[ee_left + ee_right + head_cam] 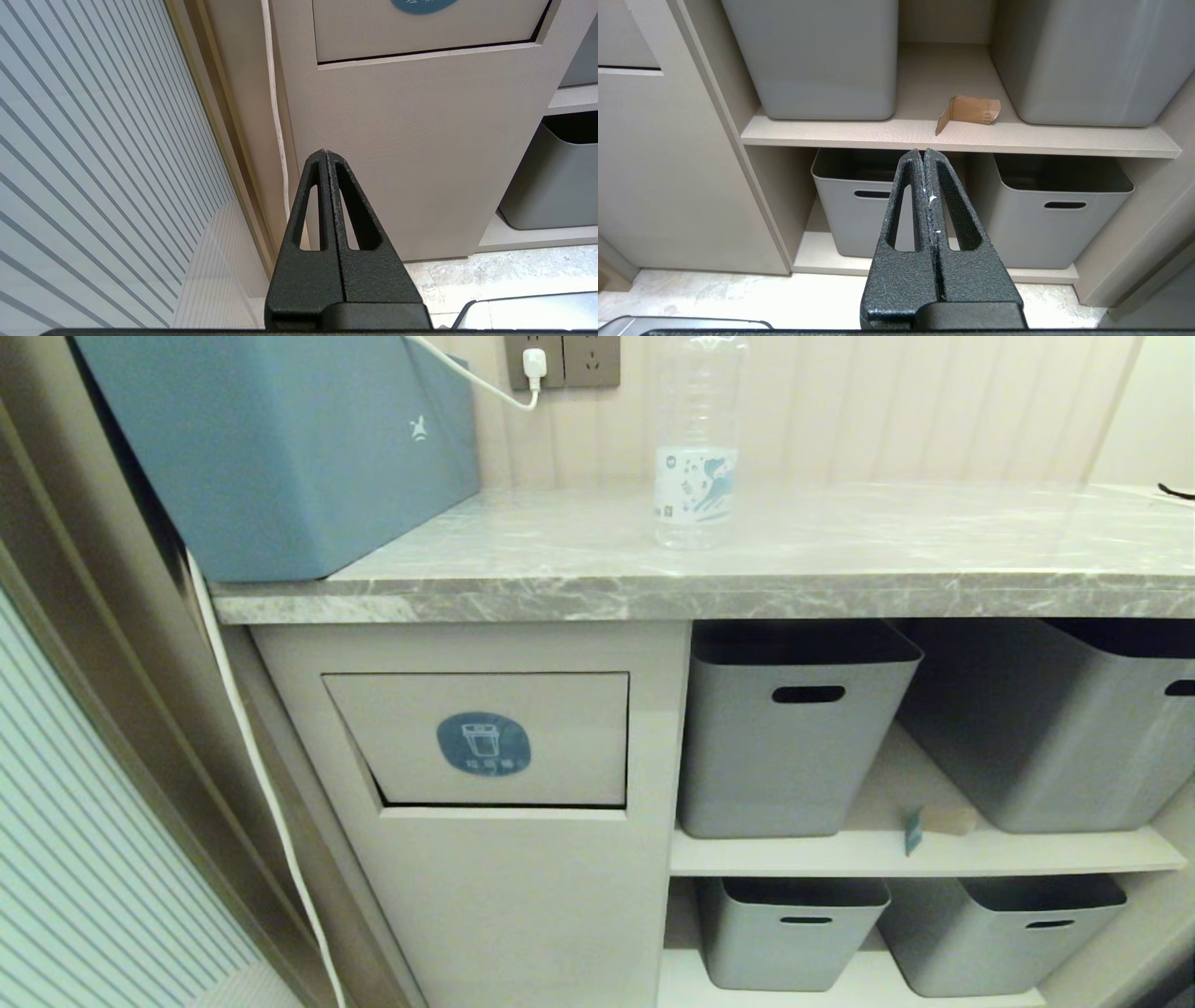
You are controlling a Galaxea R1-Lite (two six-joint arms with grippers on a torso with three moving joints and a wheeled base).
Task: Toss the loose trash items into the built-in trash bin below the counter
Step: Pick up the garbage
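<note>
Two loose trash items in view, well apart: clear plastic water bottle with a white label and blue horse print (695, 439), upright on the long grey marble-veined stone counter (840, 555), just right of the large blue box (280, 448); small tan folded cardboard scrap (969, 112), lying on the beige upper shelf (924, 133) between two grey plastic tubs with slot handles (789, 728). Beige built-in trash bin cabinet with a rectangular flap and round blue bin sticker (484, 743) below the counter's left end, flap closed flush. Left gripper (326, 154) low before the bin's front panel, black fingers pressed together, holding nothing. Right gripper (923, 153) low before the lower shelf's tubs, just under the scrap's shelf edge, fingers likewise closed and empty. White cable (252, 756) down the bin's left side.
</note>
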